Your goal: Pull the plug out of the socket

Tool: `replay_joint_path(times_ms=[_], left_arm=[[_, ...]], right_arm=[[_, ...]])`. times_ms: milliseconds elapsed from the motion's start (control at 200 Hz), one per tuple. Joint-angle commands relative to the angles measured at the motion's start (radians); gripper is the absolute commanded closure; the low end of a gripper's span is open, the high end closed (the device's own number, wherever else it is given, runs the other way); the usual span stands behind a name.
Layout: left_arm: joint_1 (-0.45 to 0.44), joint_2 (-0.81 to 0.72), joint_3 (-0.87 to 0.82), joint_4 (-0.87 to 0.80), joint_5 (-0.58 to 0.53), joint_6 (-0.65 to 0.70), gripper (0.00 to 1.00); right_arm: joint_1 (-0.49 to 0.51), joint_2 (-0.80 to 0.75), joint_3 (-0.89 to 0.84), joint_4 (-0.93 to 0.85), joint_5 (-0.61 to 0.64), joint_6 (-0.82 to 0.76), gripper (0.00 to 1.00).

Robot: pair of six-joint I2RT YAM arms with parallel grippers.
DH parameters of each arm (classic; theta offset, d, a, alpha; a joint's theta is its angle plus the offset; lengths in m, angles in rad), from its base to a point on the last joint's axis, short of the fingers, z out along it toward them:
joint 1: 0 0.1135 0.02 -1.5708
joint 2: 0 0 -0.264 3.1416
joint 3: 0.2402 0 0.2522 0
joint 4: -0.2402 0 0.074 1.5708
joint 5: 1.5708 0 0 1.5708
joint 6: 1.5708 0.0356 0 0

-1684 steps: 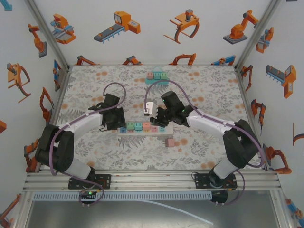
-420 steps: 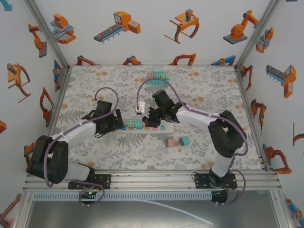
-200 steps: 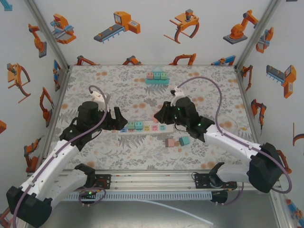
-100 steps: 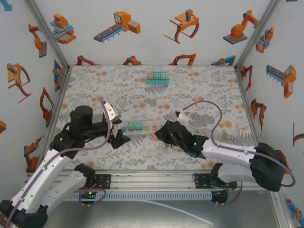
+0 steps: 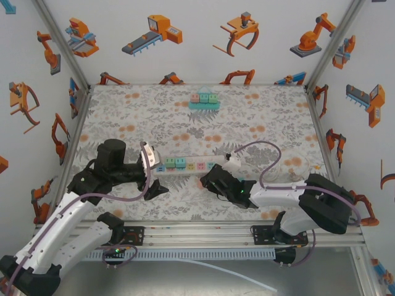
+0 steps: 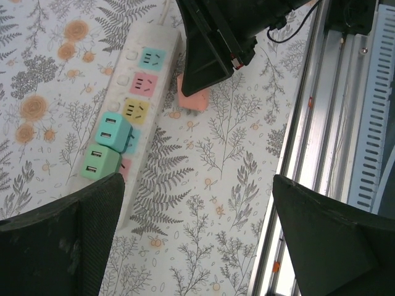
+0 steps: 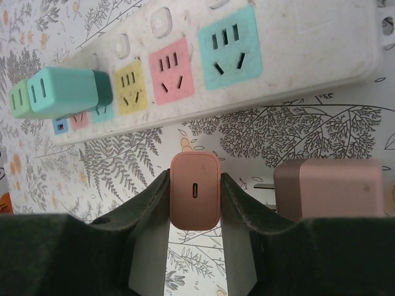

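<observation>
I've got the R gripper (image 7: 195, 182) clamped on a pink plug (image 7: 195, 203), which is off the power strip (image 7: 321, 37) and just on its near side; can't tell if it touches the table (image 5: 123, 117). A 2nd pink plug (image 7: 327, 188) lies loose just beside it. A teal plug (image 7: 65, 91) and green plug (image 7: 20, 98) sit at the strip's L end, and the other sockets (image 7: 229, 52) are bare. The L gripper (image 6: 197, 185) hangs near that end w/ jaws wide apart and nothing between them.

Your left finger (image 6: 62, 246) blocks one end of the power strip (image 6: 128, 68). Your right finger (image 7: 308, 259) partly covers the loose plug (image 7: 327, 188)
</observation>
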Motion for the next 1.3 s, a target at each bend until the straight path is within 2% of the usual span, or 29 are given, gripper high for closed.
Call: replay_joint_path(times_ms=[0, 110, 280, 651, 871, 1016, 1137, 1207, 1297], left_arm=[[-0.007, 0.013, -0.007, -0.022, 0.018, 0.043, 0.03], [-0.007, 0.017, -0.020, -0.015, 0.005, 0.048, 0.03], [-0.007, 0.009, -0.041, 0.020, -0.001, 0.032, 0.03], [-0.007, 0.000, -0.052, 0.038, -0.014, 0.012, 0.03], [-0.007, 0.003, -0.036, 0.055, -0.036, -0.025, 0.03], [-0.007, -0.007, -0.053, 0.115, -0.060, -0.087, 0.03], [-0.007, -0.011, -0.070, 0.156, -0.093, -0.138, 0.03], [-0.007, -0.010, -0.076, 0.167, -0.102, -0.154, 0.03], [-0.007, -0.010, -0.082, 0.188, -0.133, -0.181, 0.03]], right_arm=[[0.015, 0.013, -0.012, 0.022, 0.054, 0.039, 0.70], [0.020, 0.009, -0.012, -0.012, 0.058, 0.068, 0.63], [0.027, -0.029, -0.011, -0.071, 0.083, 0.073, 0.58], [0.031, -0.128, -0.014, -0.165, 0.115, 0.067, 0.57], [0.032, -0.206, 0.016, -0.221, 0.182, -0.025, 0.57], [0.030, -0.252, 0.060, -0.226, 0.262, -0.264, 0.56], [0.029, -0.290, 0.064, -0.110, 0.292, -0.589, 0.54], [0.026, -0.307, 0.054, -0.011, 0.251, -0.801, 0.54], [0.013, -0.314, 0.050, 0.082, 0.121, -1.060, 0.54]])
